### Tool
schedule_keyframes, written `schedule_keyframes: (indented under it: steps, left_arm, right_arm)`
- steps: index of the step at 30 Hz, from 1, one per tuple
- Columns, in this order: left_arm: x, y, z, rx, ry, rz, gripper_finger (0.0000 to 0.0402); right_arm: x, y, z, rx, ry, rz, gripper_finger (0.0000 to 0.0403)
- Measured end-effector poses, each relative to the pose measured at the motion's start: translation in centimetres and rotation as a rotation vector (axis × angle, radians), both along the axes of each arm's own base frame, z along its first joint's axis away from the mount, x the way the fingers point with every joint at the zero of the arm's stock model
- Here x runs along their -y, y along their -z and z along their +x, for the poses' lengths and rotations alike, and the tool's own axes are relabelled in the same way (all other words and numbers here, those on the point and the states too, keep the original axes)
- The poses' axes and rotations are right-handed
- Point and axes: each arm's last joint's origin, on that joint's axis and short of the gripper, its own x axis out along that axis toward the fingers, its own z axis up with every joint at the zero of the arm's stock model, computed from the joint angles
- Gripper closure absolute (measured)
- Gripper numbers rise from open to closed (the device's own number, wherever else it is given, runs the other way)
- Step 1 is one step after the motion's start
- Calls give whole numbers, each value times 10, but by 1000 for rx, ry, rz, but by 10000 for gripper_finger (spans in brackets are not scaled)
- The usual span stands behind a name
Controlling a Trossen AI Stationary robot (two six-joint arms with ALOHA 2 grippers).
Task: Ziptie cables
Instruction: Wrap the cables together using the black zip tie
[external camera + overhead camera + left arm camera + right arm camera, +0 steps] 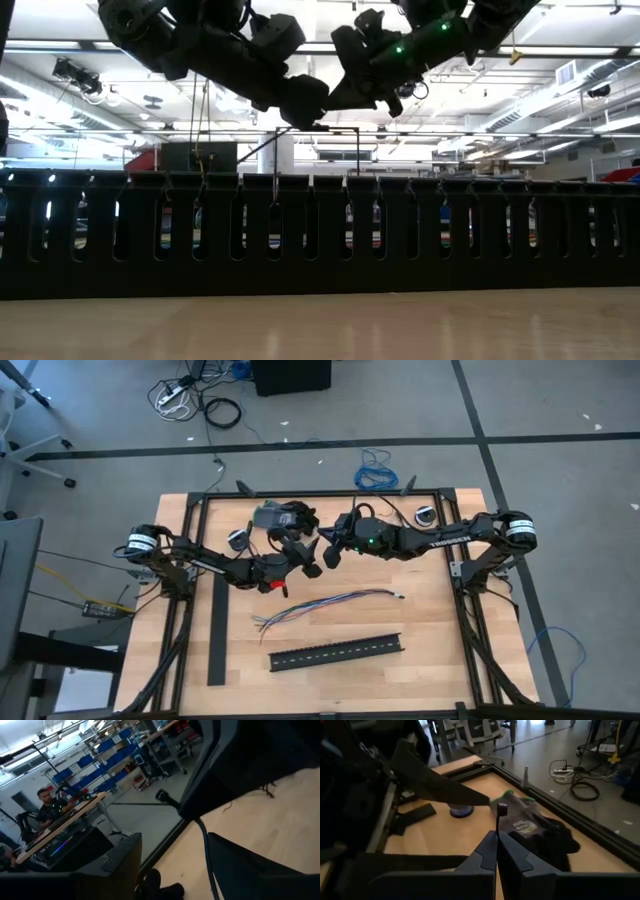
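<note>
High view, cables: the cables (325, 603) lay loose on the worktop (440, 650) at centre frame, splayed at their left end, with no tie visible around them.
Contact: neither pincer touched the bundle; both hung above it, toward the upper middle of the frame.
Right pincer: the right pincer (497, 851) was closed, and in the right wrist view a thin dark strip (498, 822) stood up from between its tips, most likely the ziptie, pinched by one end.
Left pincer: the left pincer (312, 553) sat just beside the right one; its fingers were parted.
Slotted channel: the black slotted channel (336, 650) lay below the cables in the high view, apart from them, and filled the low view as a dark wall.
Other items: a flat black bar (217, 630) lay at lower left, and a dark glove (552, 837) near the upper edge of the worktop.
Progress: early, by my reading; a tie seemed to be in hand, but the bundle was ungathered and unwrapped.
Left to do: gathering the wires, looping the tie round them and cinching it.
</note>
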Motion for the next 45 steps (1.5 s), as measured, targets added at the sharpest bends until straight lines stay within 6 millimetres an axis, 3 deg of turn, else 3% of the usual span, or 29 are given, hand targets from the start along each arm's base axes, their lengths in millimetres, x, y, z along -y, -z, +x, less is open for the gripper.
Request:
schedule_keyframes:
  steps: [6,15,26,35,41,45]
  left_arm:
    - [1,2,-1,14,23,-46,188]
    - [3,-20,-15,89,101,-174,189]
    - [-31,-23,-23,105,317,-464,189]
    - [-33,-25,-22,93,361,-427,190]
    - [-31,-17,-48,112,333,-437,214]
    - [-28,-16,-74,269,393,-421,229]
  right_arm:
    - [15,-1,-4,-44,18,-53,402]
    - [42,1,-10,-80,-29,-71,402]
    - [32,-7,-5,34,-302,-24,403]
    - [24,-11,-6,36,-325,-16,403]
    - [19,-20,-38,59,-312,-47,403]
    - [21,-12,-66,196,-326,-43,403]
